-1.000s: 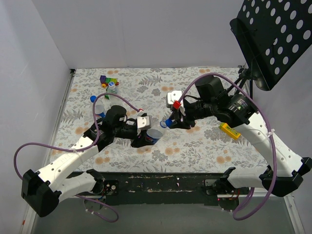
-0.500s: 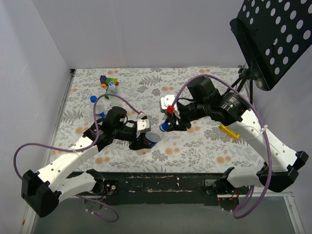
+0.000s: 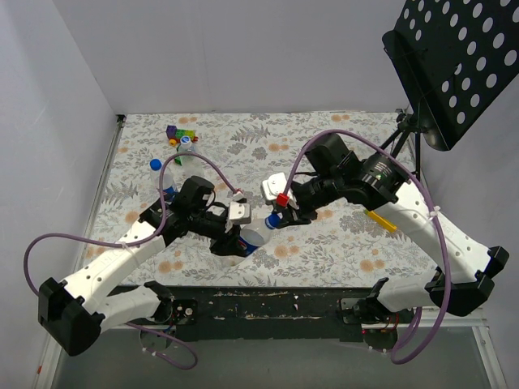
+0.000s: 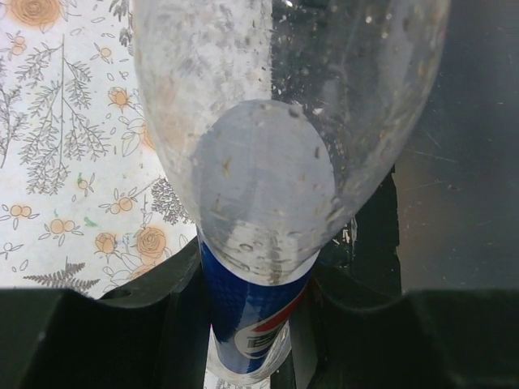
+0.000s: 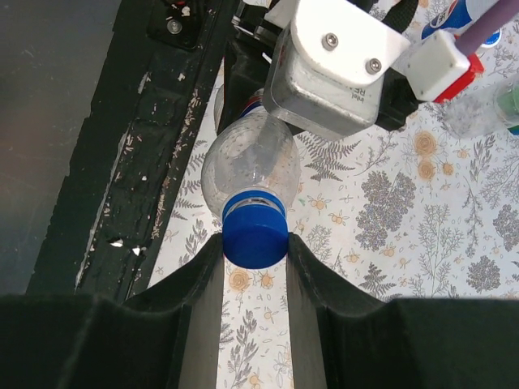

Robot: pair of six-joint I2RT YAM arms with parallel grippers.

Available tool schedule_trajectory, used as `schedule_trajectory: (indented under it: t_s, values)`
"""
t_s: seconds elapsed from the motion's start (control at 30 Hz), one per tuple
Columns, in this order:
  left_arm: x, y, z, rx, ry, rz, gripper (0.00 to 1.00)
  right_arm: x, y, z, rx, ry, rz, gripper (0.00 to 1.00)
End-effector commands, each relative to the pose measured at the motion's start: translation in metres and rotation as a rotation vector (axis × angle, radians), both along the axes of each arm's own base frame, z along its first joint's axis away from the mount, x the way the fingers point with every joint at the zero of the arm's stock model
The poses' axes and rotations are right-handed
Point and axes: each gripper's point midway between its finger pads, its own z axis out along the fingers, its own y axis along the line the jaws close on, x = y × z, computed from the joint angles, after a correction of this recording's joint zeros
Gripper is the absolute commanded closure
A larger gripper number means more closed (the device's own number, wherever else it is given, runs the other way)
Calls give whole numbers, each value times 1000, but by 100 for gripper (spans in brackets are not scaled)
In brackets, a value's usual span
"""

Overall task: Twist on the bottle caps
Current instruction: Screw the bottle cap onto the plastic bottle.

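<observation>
Bottle (image 5: pixel 235 170) tight in left jaws, long axis neck-first toward right jaws, snug around blue cap (image 5: pixel 255 235)

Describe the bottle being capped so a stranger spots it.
On the floral table, look near the middle of the front edge. The bottle is the only one held: left tool around its body, right tool holding a blue cap at its mouth.

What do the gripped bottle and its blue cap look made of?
The bottle looks like thin clear plastic, glossy: see-through wall, specks or droplets inside. The cap looks like opaque blue plastic, smooth with a faint sheen, probably moulded.
</observation>
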Motion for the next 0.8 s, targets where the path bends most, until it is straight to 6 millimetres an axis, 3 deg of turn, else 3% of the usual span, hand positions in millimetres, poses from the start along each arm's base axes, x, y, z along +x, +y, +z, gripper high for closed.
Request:
schedule_trajectory:
  t_s: [0.0,0.3,0.47,0.77]
  values:
    - [-5,-19,58,-171,-64,-126,73,-16,5,-3,-5,1,102,76]
    - [-16,-22,88,-226,-91,-221,71,-20,15,12,61,-67,159,79]
    - [-22,-21,103,-241,-103,-277,73,-24,18,11,59,-70,183,80]
    - [-26,-14,90,-158,-47,-346,73,-27,20,-8,9,-105,198,81]
